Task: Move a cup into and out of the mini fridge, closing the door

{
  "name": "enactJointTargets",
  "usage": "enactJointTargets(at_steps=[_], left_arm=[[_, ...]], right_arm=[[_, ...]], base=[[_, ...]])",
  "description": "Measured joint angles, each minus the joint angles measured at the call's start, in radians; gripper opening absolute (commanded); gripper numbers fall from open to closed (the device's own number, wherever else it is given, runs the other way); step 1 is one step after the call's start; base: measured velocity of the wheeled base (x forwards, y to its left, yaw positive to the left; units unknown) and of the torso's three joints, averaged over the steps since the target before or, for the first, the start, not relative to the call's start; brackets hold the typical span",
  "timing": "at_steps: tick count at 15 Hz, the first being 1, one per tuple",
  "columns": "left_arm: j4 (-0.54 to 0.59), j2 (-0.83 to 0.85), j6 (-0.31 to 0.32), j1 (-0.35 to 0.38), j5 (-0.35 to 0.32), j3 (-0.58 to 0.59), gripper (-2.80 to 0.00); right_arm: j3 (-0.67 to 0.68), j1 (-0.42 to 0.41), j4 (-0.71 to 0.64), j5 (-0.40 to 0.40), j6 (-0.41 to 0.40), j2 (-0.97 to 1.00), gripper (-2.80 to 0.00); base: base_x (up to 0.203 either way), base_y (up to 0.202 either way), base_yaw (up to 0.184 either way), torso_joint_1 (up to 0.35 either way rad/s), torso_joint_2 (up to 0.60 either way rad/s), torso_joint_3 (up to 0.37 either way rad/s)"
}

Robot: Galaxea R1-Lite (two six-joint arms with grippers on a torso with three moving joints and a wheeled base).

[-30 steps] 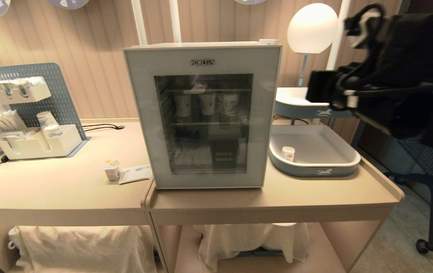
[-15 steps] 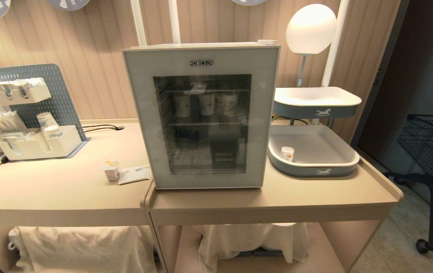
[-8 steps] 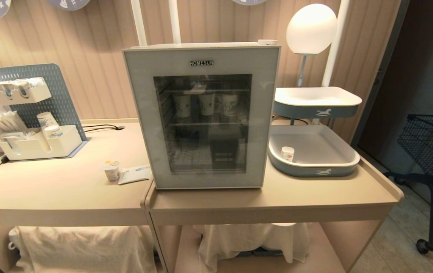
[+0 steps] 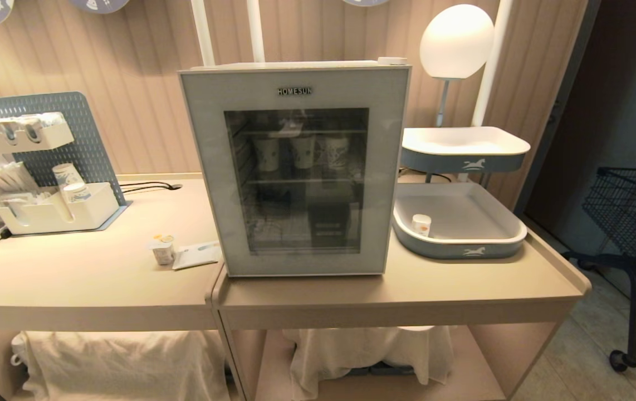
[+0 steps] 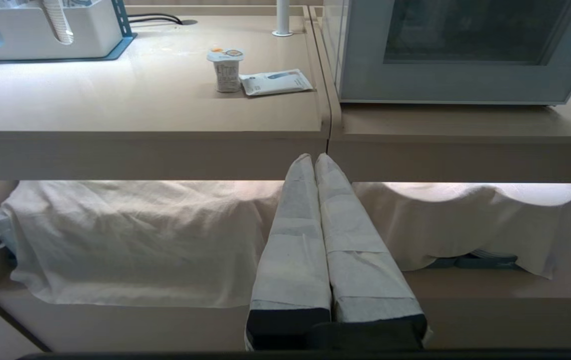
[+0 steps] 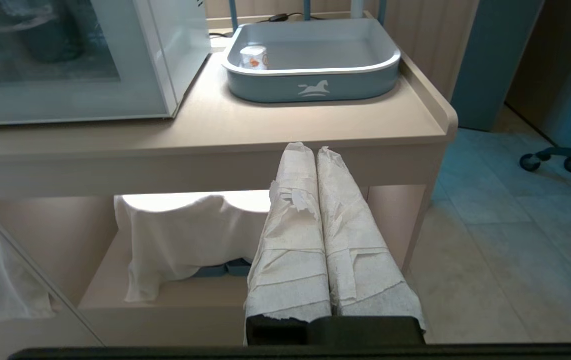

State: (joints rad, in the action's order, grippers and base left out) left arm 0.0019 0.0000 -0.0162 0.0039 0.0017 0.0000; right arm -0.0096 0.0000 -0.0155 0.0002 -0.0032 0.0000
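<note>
Door [image 4: 294,170] of the mini fridge [image 4: 296,65] is shut; one cup [image 4: 421,225] sits in the right tray [image 4: 463,250], another cup [image 4: 163,249] stands left on the tabletop [image 4: 89,273]. Left tool [image 5: 314,161] and right tool [image 6: 315,150] are pressed together, empty, low before the tabletop. Task appears complete or unstarted; any next move calls for opening the door.

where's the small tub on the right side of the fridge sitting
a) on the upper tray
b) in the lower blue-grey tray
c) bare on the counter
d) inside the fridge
b: the tub stands upright in the lower tray, near the corner closest to the mini fridge; the upper tray above it shows nothing on it, and the door is shut.
</note>
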Motion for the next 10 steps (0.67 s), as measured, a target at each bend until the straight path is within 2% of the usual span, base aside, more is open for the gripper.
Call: enactJointTargets(at_steps=[2, 8, 10], left_arm=[[-0.001, 0.000, -0.001, 0.002, -0.002, 0.000, -2.80], [-0.001, 0.000, 0.000, 0.002, 0.000, 0.000, -2.80], [0.000, 0.000, 0.000, 0.001, 0.000, 0.000, -2.80]], right_arm=[[0.001, 0.001, 0.003, -0.003, 0.002, 0.000, -2.80], [0.001, 0.001, 0.003, -0.003, 0.003, 0.000, -2.80], [0.001, 0.000, 0.004, -0.003, 0.003, 0.000, -2.80]], base=[[0.003, 0.085, -0.012, 0.005, 0.00, 0.002], [0.000, 0.185, 0.002, 0.003, 0.00, 0.004], [0.000, 0.053, -0.001, 0.002, 0.00, 0.000]])
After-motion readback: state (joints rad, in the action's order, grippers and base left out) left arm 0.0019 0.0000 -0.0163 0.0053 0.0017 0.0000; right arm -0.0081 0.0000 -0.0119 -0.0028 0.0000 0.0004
